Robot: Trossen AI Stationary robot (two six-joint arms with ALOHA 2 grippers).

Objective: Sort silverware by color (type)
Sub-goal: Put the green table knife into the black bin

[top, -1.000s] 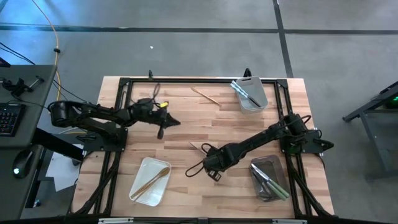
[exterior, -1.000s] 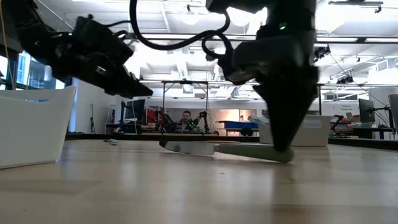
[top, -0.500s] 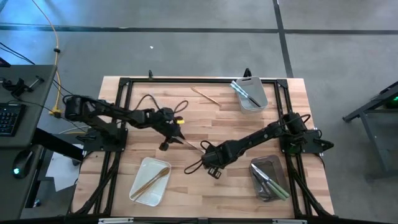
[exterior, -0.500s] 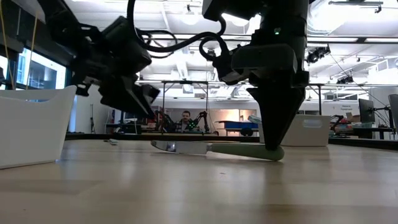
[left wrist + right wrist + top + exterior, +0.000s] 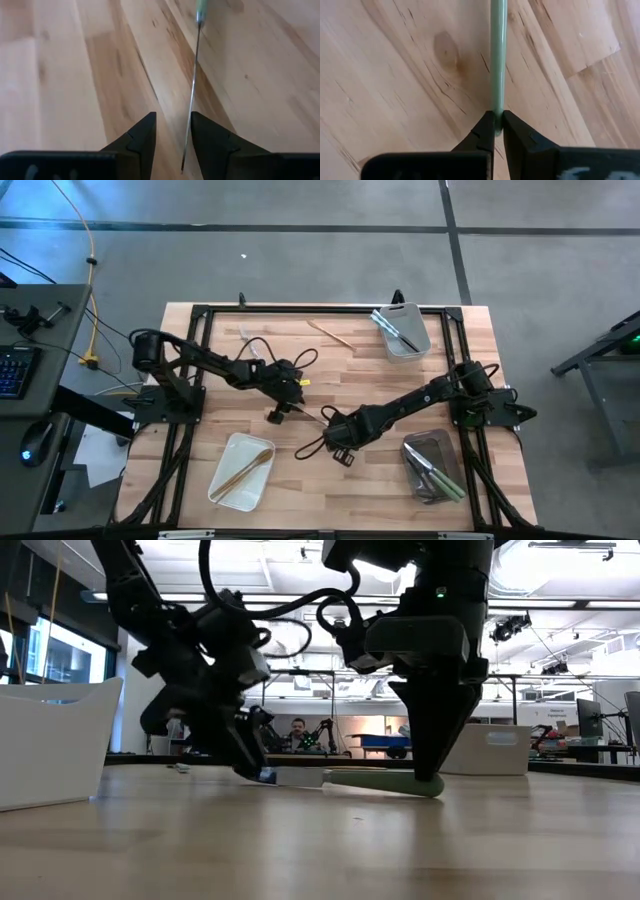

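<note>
A pale-green-handled knife (image 5: 345,780) lies low and nearly level at the table's middle. Its silver blade (image 5: 194,90) points toward my left arm. My right gripper (image 5: 337,430) stands over the handle's end, pointing down, and is shut on it. My left gripper (image 5: 173,131) slants down at the blade's tip (image 5: 268,776) and is open. The blade runs edge-on between its fingers, close beside one finger (image 5: 210,142). My right gripper pinches the free end of the knife's green handle (image 5: 497,107) between its two fingers, from above, pointing down. The knife sticks out level from the fingers, just over the wood; whether it rests there I cannot tell. Whether my left gripper touches the blade I cannot tell.
A white tray (image 5: 222,480) with gold pieces sits at the near left. At the far right stands a white bin (image 5: 412,345) holding blue-handled pieces. A dark tray (image 5: 440,448) at the near right holds green-handled ones. One gold piece (image 5: 328,332) lies near the far edge.
My left gripper has travelled from the far left toward the table's middle and down to the knife's blade tip, tipping from nearly level to slanting downward. My right gripper has kept its hold on the handle.
</note>
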